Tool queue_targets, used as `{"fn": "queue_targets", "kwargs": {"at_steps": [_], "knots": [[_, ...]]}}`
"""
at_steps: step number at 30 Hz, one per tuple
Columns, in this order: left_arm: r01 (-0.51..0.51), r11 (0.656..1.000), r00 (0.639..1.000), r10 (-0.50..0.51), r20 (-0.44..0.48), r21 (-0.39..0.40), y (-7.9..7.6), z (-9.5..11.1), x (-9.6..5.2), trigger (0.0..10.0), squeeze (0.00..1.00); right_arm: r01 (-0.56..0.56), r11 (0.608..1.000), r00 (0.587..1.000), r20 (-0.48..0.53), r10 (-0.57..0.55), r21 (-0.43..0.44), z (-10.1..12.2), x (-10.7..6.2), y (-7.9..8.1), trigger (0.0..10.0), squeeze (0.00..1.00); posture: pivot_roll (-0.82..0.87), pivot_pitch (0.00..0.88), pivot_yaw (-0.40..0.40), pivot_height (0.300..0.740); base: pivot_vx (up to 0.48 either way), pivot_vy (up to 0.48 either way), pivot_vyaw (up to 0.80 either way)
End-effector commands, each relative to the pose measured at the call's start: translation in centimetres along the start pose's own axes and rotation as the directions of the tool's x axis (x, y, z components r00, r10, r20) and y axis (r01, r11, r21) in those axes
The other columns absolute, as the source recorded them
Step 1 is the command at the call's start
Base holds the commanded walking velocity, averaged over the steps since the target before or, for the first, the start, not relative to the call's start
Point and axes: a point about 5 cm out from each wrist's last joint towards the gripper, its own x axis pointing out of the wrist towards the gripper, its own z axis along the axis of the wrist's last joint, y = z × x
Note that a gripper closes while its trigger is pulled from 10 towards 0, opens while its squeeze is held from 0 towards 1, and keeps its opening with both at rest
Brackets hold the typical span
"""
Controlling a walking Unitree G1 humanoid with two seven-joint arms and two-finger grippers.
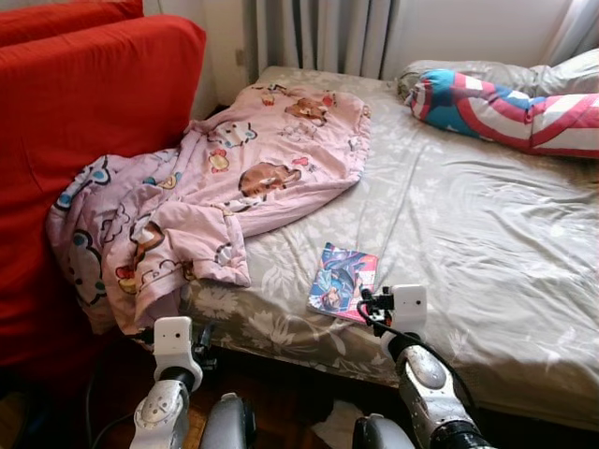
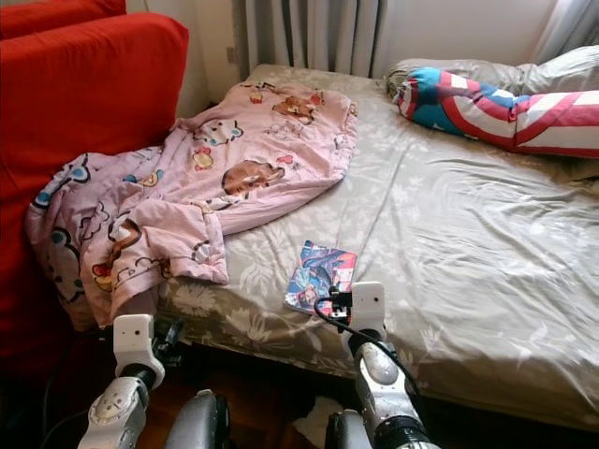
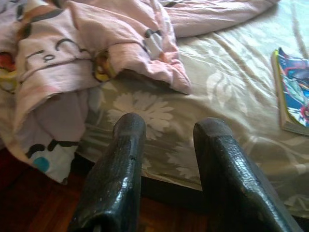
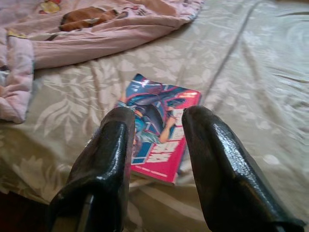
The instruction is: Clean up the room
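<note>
While the right gripper [image 4: 157,145] hovers parted (empty) over the book [image 4: 157,128], thin edges risk a slip.

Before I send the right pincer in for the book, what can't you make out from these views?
- Book: near edge hidden behind the right pincer in the right wrist view, so contact is unclear.
- Book title: too small in the eye views, blurred in the wrist view.
- Bed: right side cut off by the frame edge.
- Under the pink blanket: hidden.
- Left pincer: open, short of the bed.
</note>
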Motion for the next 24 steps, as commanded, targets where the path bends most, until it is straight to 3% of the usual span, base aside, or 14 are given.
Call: {"fn": "queue_targets", "kwargs": {"at_steps": [1, 14, 20, 24], "knots": [[0.007, 1.0, 1.0, -0.007, 0.011, -0.009, -0.08, 0.19, 0.12, 10.0, 0.0, 0.002, 1.0, 1.0, -0.013, -0.002, 0.001, -0.23, -0.07, -0.05, 10.0, 0.0, -0.07, 0.068, -0.029, 0.617, 0.0, 0.0, 0.0], [0.014, 1.0, 1.0, -0.014, 0.01, -0.002, -0.15, 0.16, 0.15, 10.0, 0.0, -0.01, 1.0, 1.0, 0.001, 0.01, 0.016, -0.16, -0.11, 0.15, 10.0, 0.0, -0.07, 0.069, -0.027, 0.617, 0.0, 0.0, 0.0], [0.016, 1.0, 1.0, -0.016, 0.006, -0.004, -0.09, 0.08, 0.17, 10.0, 0.0, -0.021, 1.0, 1.0, 0.013, 0.021, -0.015, -0.05, -0.14, 0.25, 10.0, 0.0, -0.07, 0.068, -0.028, 0.617, 0.0, 0.0, 0.0], [0.017, 1.0, 1.0, -0.017, 0.003, -0.004, -0.08, 0.04, 0.19, 10.0, 0.0, -0.021, 1.0, 1.0, 0.023, 0.021, -0.004, 0.1, -0.11, 0.23, 10.0, 0.0, -0.07, 0.064, -0.027, 0.617, 0.0, 0.0, 0.73]]}}
